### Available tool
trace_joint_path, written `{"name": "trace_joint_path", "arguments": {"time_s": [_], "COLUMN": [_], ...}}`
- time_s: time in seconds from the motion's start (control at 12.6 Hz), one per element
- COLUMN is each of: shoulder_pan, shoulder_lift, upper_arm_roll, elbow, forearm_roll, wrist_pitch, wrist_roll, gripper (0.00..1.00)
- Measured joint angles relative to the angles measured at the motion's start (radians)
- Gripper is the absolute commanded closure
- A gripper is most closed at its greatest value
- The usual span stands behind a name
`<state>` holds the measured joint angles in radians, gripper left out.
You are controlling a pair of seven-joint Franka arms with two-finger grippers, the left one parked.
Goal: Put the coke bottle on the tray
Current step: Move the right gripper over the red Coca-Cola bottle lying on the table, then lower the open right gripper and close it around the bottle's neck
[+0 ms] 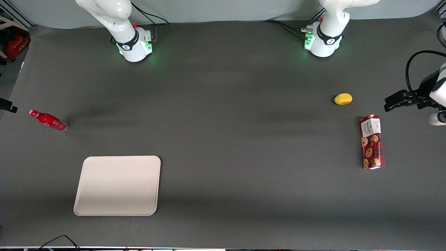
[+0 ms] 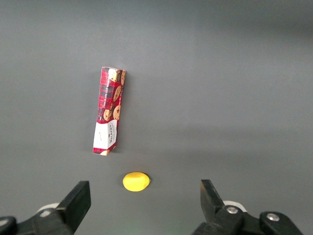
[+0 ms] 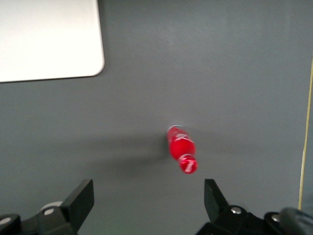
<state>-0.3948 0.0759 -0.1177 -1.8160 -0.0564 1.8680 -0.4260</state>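
The tray point(image 1: 117, 185) is lying flat on the grey table point(image 1: 223, 139), serving as the landmark here. The cookie box point(image 1: 372, 142) is resting well away from the tray, toward the parked arm's end, with the yellow fruit point(image 1: 343, 99) sitting near it, farther from the front camera. The coke bottle point(image 1: 48, 120) is standing off the tray, farther from the camera and toward the working arm's end. The gripper point(image 3: 149, 198) is hovering above the bottle, jaws spread wide, holding nothing.

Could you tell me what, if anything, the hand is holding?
Nothing: the hand hangs open above the upright coke bottle, not touching it.
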Motion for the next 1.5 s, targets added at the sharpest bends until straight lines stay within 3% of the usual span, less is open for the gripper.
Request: {"name": "trace_joint_path", "arguments": {"time_s": [0.24,0.48,0.95,1.19,1.5], "shoulder_pan": [-0.003,-0.003,-0.007,-0.023,-0.029], "shoulder_lift": [-0.008,-0.018,-0.016,0.009,0.05], "upper_arm_roll": [-0.088,-0.118,-0.119,-0.12,-0.12], "elbow": [-0.166,-0.297,-0.355,-0.365,-0.368], "forearm_roll": [0.0,0.001,0.008,0.083,0.098], "wrist_pitch": [0.186,0.324,0.386,0.432,0.49], "wrist_roll": [-0.11,-0.131,-0.134,-0.192,-0.206], "gripper": [0.0,0.0,0.0,0.0,0.0]}}
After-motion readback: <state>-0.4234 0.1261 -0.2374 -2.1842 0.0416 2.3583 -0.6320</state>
